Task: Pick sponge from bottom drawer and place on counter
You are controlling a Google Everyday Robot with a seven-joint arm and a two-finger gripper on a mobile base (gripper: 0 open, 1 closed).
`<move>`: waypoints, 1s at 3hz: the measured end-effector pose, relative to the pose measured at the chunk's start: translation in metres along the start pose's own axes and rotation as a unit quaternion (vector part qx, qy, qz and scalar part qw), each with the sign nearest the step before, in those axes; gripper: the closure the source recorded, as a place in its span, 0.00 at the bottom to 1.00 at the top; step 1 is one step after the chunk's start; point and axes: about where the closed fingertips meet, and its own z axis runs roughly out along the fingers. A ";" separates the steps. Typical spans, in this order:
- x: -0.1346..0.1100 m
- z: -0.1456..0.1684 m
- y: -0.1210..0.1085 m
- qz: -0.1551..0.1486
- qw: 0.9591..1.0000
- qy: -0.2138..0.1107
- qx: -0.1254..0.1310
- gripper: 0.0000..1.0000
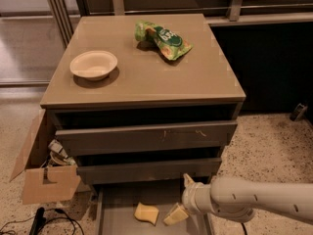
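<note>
The sponge (146, 213) lies flat on the grey floor of the pulled-out bottom drawer (117, 204), about in the middle of it. The gripper (179, 199) hangs over the right part of this drawer, its two fingers spread apart with nothing between them. I judge the sponge light and soft, so it will squash and a moderate squeeze is enough. The best hold seems from above, across its narrower width, before lifting it to the counter (146, 82) above the drawer.
</note>
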 end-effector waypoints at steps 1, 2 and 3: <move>0.012 0.027 -0.012 -0.004 1.000 -0.005 0.021 0.00; 0.025 0.042 -0.016 -0.005 1.000 -0.016 0.024 0.00; 0.041 0.055 -0.023 -0.016 0.999 -0.043 0.018 0.00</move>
